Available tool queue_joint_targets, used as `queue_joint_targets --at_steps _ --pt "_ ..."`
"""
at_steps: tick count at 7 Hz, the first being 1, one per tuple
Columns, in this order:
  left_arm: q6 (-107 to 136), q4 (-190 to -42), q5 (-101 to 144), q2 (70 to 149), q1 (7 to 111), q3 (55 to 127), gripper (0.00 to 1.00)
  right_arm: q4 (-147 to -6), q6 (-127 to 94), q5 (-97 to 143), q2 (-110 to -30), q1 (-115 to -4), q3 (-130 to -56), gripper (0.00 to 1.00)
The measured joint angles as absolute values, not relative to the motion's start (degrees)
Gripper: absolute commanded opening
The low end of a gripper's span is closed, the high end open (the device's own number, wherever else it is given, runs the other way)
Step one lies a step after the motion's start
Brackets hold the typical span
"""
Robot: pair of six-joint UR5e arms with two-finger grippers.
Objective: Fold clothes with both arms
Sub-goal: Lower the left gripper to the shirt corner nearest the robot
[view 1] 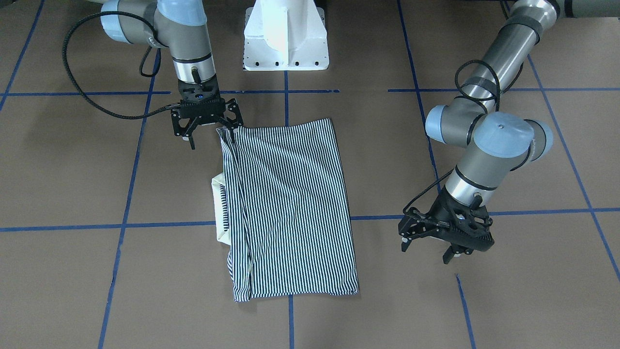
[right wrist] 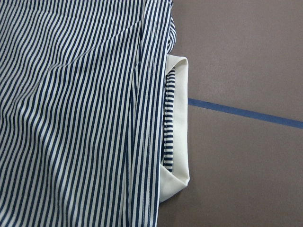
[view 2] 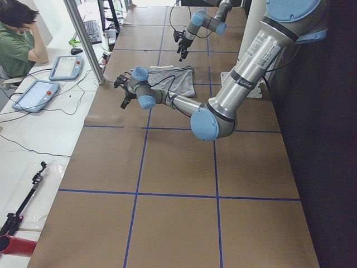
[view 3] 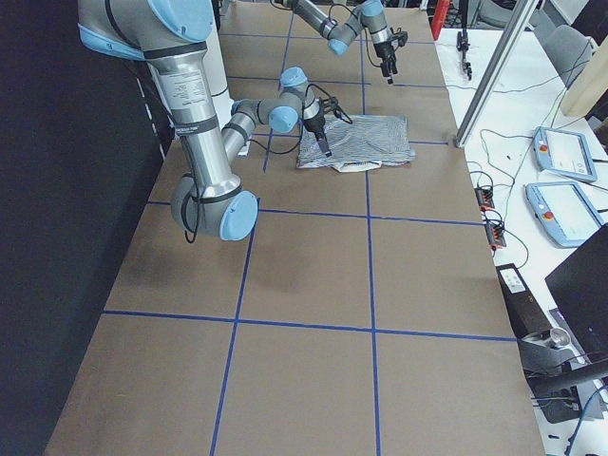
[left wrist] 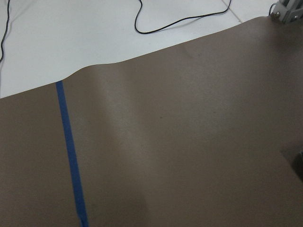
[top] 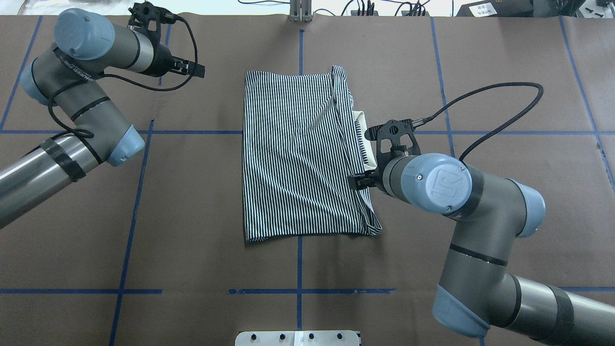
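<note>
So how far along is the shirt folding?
Done: the polo shirt lies folded into a rectangle, cream collar poking out one side. In hand: nothing; right hand open at a corner, left hand open, off the cloth. Left: probably a further fold.

1 striped shirt (view 1: 290, 208), 2 arms (view 1: 489, 160), perhaps 2 tablets (view 3: 560, 152)
</note>
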State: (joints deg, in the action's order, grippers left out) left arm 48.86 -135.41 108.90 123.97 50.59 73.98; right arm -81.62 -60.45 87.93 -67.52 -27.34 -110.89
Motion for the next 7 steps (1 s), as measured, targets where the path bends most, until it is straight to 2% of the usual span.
queue_joint_targets --at_steps 4,6,7 --pt "68.9 -125.6 104.1 114.3 36.7 98.9 1.0 -75.8 -70.9 93.6 -68.2 -31.2 -112.1 1.0" --pt "74.1 -118.3 97.7 113.1 27.3 105.3 0.98 -75.4 -72.9 93.7 -68.7 -31.3 -112.2 1.0" --pt "76.0 -116.4 95.0 113.1 23.6 105.8 0.85 -75.3 -73.4 93.6 -68.8 -31.3 -112.2 1.0"
